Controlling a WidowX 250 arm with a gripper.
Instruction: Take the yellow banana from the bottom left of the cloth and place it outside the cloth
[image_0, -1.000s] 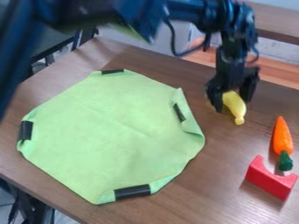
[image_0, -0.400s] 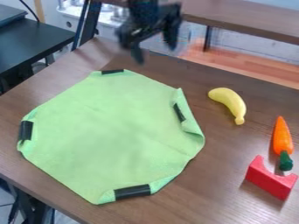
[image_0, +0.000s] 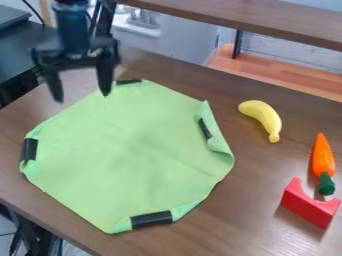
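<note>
Camera view: the yellow banana (image_0: 266, 117) lay on the table (image_0: 244, 215) to the right of the green cloth (image_0: 133, 150), probably light, stiff and slightly slippery, best pinched across its thick middle, while the gripper (image_0: 80, 94) held nothing, its fingers apart.

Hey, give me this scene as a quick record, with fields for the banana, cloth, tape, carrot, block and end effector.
banana: yellow banana, on the table beyond the cloth's right edge
cloth: green cloth, spread on the table, right edge folded over
tape: black strips at several spots on the cloth's edge
carrot: orange carrot, green end toward the red block
block: red block with a curved notch, beside the carrot's green end
end effector: open end effector, at the upper left, holding nothing
</note>
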